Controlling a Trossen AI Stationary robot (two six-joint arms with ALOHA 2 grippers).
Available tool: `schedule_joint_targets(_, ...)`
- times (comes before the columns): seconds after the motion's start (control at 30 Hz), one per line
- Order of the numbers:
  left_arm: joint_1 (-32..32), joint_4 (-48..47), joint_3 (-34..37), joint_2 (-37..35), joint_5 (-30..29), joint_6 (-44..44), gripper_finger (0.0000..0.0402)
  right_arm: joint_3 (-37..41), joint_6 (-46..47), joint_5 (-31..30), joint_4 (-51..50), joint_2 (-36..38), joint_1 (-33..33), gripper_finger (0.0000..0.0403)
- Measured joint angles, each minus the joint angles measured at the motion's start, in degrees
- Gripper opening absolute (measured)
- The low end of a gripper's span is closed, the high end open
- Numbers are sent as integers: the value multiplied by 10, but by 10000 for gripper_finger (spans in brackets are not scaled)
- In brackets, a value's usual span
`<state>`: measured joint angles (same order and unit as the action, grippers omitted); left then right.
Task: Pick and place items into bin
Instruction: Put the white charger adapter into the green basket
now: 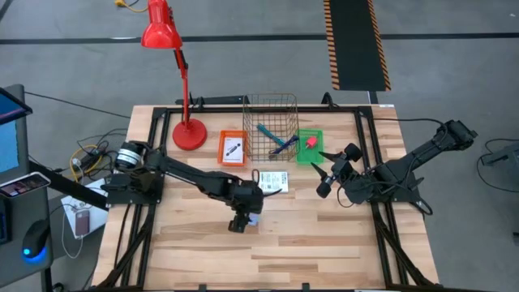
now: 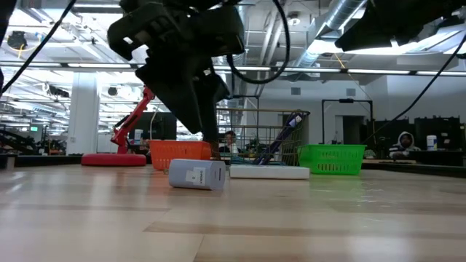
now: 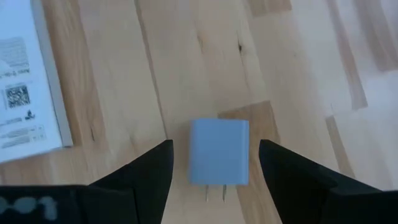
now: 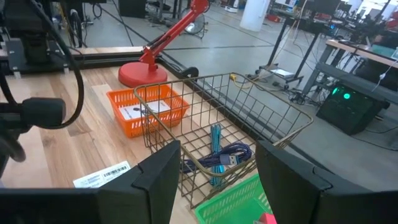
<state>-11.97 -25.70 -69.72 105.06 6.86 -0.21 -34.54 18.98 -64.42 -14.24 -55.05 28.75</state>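
The blue-grey block [image 3: 219, 152], a small plug with two prongs, lies on its side on the table. My left gripper [image 3: 216, 144] is open, with one finger on either side of the block and a gap at each; in the high view it [image 1: 241, 219] is mid-table. A white printed box [image 1: 272, 182] lies flat just beyond. Bundled cables lie inside the wire basket [image 1: 270, 126]. A pink-red block [image 1: 310, 142] rests in the green tray [image 1: 309, 154]. My right gripper [image 1: 320, 162] hovers open near the green tray.
An orange tray [image 1: 233, 148] holding a card sits left of the wire basket. A red desk lamp [image 1: 188, 134] stands at the far left. Bare wood lies toward the near edge. People show in the room beyond the table.
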Motion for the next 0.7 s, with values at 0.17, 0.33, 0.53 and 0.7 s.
schedule_joint_targets(0.17, 0, -34, -28, 11, 2, 12, 226, 0, 0, 0, -3, 0, 0, 202)
schedule_joint_targets(0.33, 0, -40, -28, 11, 13, 13, 226, 0, 0, 0, -3, 0, 0, 202)
schedule_joint_targets(0.53, -3, -47, -28, 21, 20, 14, 226, 0, 0, 0, -3, 0, 0, 202)
schedule_joint_targets(0.7, -3, -36, -28, 40, 48, 15, 226, 0, 0, 0, -2, 0, 0, 202)
